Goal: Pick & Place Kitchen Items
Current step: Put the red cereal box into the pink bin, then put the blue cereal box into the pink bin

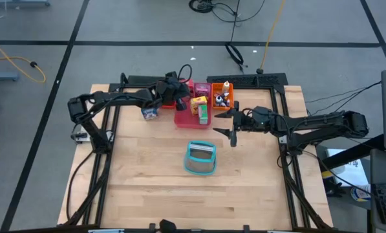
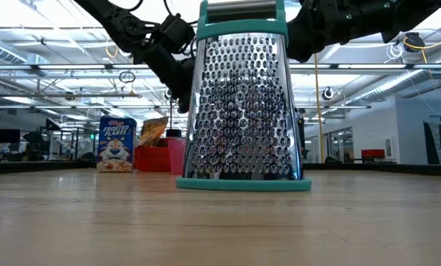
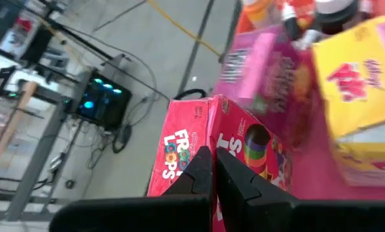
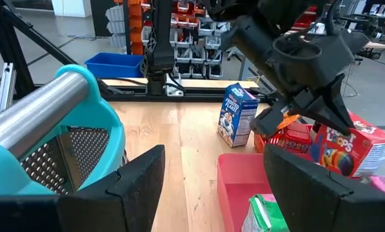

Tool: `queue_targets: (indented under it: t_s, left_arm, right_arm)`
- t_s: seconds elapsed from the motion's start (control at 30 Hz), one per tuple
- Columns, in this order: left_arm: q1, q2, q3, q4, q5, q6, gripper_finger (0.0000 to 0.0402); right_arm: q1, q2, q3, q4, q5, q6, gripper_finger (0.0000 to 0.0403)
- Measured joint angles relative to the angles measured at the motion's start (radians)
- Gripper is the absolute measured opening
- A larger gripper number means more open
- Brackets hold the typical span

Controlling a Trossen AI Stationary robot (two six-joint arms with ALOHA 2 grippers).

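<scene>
The left gripper [image 1: 177, 92], fingers pressed together and gripping nothing, hangs just above the red Froot Loops carton [image 3: 208, 145], which leans tilted in the red tray [image 4: 294, 136]. The right gripper [image 1: 232, 127] waits spread wide beside the teal-framed metal grater [image 1: 200, 158].

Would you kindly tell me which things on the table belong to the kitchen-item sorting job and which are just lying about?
Part of the job:
- Froot Loops carton, by the shut left gripper
- Frosted Flakes carton
- yellow carton
- green carton
- orange bottle
- right gripper, open, above the bare table

Also part of the job:
- teal grater
- pink tray
- orange tray
</scene>
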Motion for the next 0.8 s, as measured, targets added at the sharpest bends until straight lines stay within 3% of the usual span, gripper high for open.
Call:
queue_targets:
  t_s: [0.27,0.63,0.8]
  left_arm:
    - [0.003,0.002,0.0,-0.003,0.04,-0.011,0.0025]
    - [0.003,0.001,0.0,-0.009,0.04,-0.041,0.0115]
    - [-0.006,-0.001,0.0,-0.032,0.004,-0.06,0.0136]
  right_arm:
    - [0.0,0.0,0.0,-0.012,0.0,0.0,0.0254]
    - [0.0,0.0,0.0,-0.031,0.0,0.029,0.0254]
    - [0.0,0.0,0.0,-0.033,0.0,0.029,0.0254]
